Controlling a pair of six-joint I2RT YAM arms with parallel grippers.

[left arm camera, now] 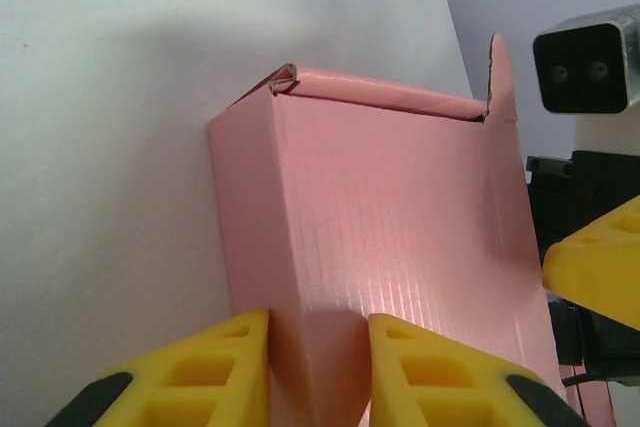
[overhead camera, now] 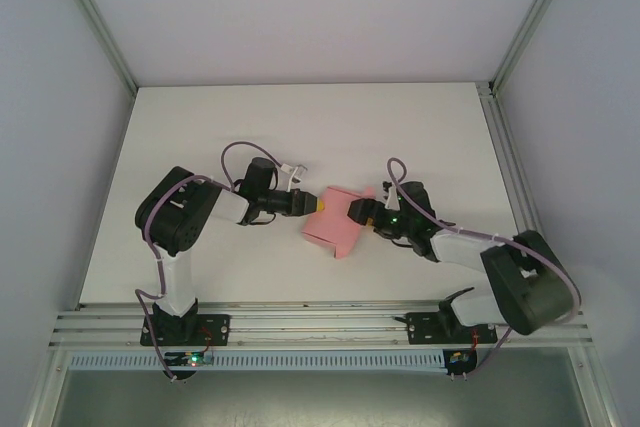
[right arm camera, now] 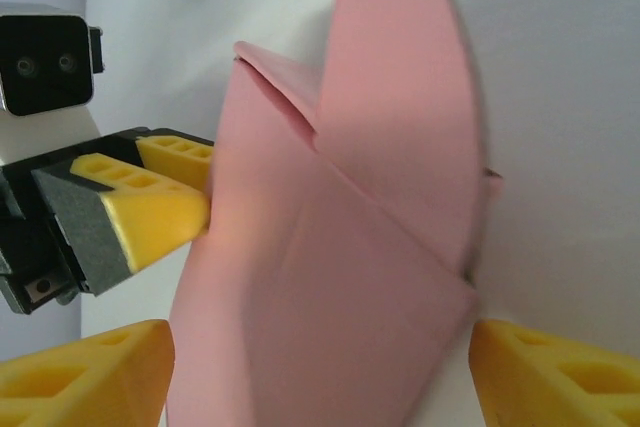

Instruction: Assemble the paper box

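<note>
While my left gripper (overhead camera: 307,204) pinches the pink thin-card paper box (overhead camera: 335,225) at its left end, my right gripper (overhead camera: 356,212) straddles its right end, jaws apart.

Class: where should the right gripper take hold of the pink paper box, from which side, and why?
Grip the paper box across its body, not the open rounded flap, coming from the end facing away from the left gripper. The left gripper pinches the opposite edge, and the right gripper straddles this end with open fingers. The loose flap would probably bend.
</note>
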